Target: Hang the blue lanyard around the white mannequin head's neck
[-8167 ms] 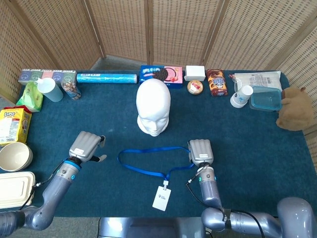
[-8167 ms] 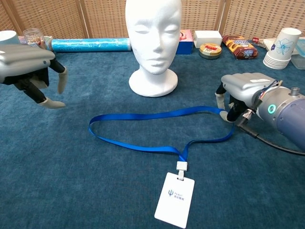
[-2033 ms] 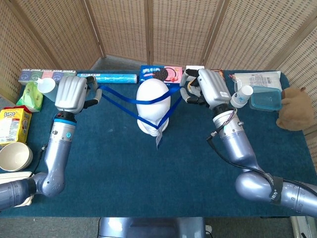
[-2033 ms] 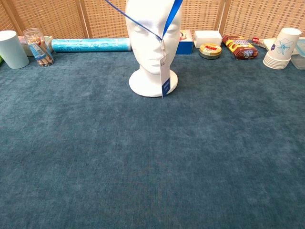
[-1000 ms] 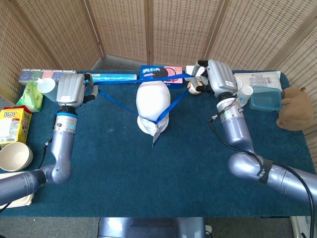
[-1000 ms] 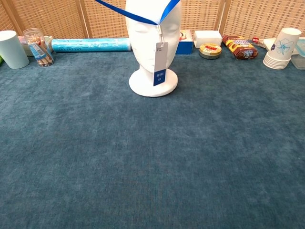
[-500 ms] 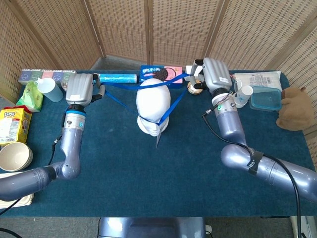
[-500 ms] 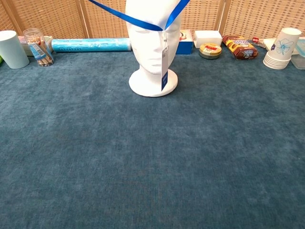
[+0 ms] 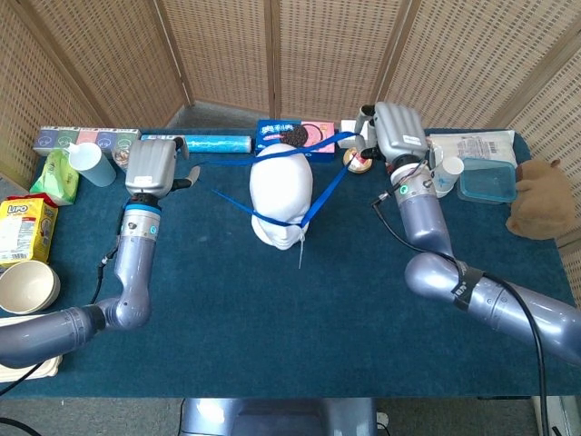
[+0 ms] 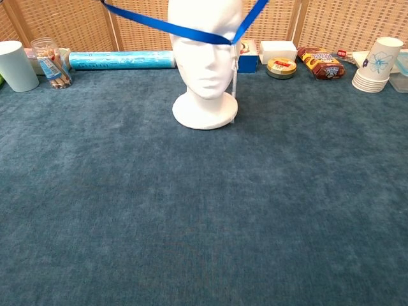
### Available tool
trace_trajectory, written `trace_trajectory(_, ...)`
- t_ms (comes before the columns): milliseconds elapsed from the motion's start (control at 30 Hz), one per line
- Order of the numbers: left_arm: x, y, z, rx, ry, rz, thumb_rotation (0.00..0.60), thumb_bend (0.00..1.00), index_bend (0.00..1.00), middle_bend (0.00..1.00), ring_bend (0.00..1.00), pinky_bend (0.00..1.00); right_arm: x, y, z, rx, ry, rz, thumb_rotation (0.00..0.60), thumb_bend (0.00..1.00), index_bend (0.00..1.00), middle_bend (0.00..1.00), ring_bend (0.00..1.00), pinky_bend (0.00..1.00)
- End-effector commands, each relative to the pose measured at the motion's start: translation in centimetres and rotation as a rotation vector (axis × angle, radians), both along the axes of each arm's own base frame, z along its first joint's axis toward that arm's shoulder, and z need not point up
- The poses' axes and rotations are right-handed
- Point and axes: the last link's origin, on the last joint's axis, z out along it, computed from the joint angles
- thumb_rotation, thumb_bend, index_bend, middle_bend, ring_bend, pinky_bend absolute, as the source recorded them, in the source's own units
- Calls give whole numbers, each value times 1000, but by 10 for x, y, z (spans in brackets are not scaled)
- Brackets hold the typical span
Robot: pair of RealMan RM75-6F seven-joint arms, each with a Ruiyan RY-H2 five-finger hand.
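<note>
The blue lanyard (image 9: 320,194) has been lifted off the counter — where it lay in a flat loop in front of the white mannequin head (image 9: 280,194) — and is now drawn across the face, at brow level in the chest view. Half a second ago its left end was at the left hand (image 9: 152,166); that end now trails free beside the head, while the right hand (image 9: 396,133) has stayed raised with the strap. The badge (image 10: 234,81) has turned edge-on.

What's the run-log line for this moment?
lanyard: across mannequin head face, not at neck | right hand: holds strap | left hand: released
</note>
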Motion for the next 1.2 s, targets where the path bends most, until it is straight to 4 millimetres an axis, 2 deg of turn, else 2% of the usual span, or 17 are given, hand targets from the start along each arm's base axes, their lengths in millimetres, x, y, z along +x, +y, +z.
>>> trace_trajectory(33,0,-2,-2,-45,15,25,449,164,263,380,252,383,-4,-3,-3,52,29,-21,595,436,293,418,486,585)
trace_trajectory(67,0,-2,-1,-51,20,30,448,149,236,335,200,331,-5,-4,-4,61,30,-24,584,433,277,374,432,525)
trace_trajectory(167,2,-3,-1,-66,36,40,442,123,208,267,119,269,-7,-5,-7,92,32,-31,549,424,243,309,339,418)
trace_trajectory(367,3,-4,2,-63,28,47,430,119,144,196,43,215,-8,-8,-7,109,26,-35,524,401,223,249,263,330)
trace_trajectory(600,2,-2,5,-51,13,50,415,102,81,147,17,206,-5,-10,-2,88,30,-36,526,379,216,230,244,316)
trace_trajectory(733,-3,-3,6,-48,6,60,312,48,37,99,0,192,-3,-9,1,80,29,-34,523,363,214,222,224,301)
trace_trajectory(833,-7,-3,8,-60,-6,72,279,37,37,99,0,192,-4,-6,2,83,15,-34,520,358,214,218,217,290)
trace_trajectory(1000,-19,-9,16,-65,7,81,273,48,38,101,0,192,-7,2,10,55,-49,-12,522,348,214,218,217,289)
trace_trajectory(1200,-42,-29,31,-70,-32,71,274,69,38,101,0,192,-21,25,21,8,-123,53,522,339,214,234,220,289)
